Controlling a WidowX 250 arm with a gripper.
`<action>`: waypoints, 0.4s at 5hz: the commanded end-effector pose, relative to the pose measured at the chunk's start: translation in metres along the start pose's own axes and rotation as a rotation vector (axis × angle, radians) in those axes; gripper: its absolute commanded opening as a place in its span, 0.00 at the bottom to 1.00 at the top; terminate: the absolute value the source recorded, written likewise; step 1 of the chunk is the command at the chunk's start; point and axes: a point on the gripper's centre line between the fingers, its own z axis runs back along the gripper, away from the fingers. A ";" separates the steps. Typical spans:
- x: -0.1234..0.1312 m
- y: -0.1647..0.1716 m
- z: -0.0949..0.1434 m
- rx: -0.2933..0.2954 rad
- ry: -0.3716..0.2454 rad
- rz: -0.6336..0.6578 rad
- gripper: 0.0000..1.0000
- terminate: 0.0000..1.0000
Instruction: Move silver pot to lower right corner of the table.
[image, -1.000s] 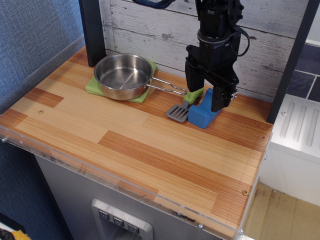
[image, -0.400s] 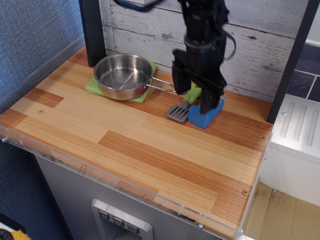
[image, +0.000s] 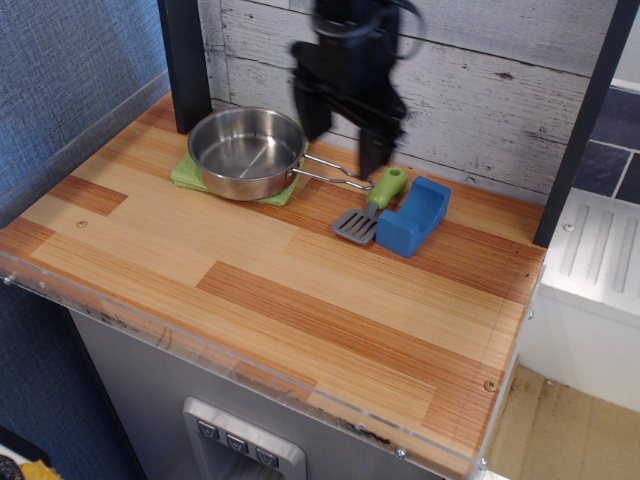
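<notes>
1. The table (image: 300, 300) fills most of the view — a wood-plank top in light and reddish-brown stripes, with a clear acrylic rim along its front and right edges and a grey base below.
2. A whitewashed plank wall (image: 500, 90) runs behind the table, and a dark upright post (image: 185, 60) stands at the rear left corner.
3. The black robot arm comes down from the top of the view, and its gripper (image: 343, 135) hangs above the rear middle of the table with its two fingers spread apart, nothing between them. One finger sits over the pot's right rim, the other over the far end of the wire handle; whether either touches cannot be told from this angle.
4. The silver pot (image: 245, 152) sits upright at the rear left of the table, resting on a green cloth (image: 190, 175) whose edges show beneath it. Its thin wire-loop handle points right, toward the spatula, and the pan looks empty and shiny inside.
5. A blue block (image: 412, 217) with a notch in its top lies at the rear right, near the wall.
6. A small grey spatula (image: 367, 212) with a green handle lies just left of the blue block — its blade towards the front, its handle end close to the tip of the pot's handle.
</notes>
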 end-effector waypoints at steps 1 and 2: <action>-0.021 0.054 0.000 0.097 0.052 0.002 1.00 0.00; -0.023 0.067 -0.017 0.116 0.093 -0.119 1.00 0.00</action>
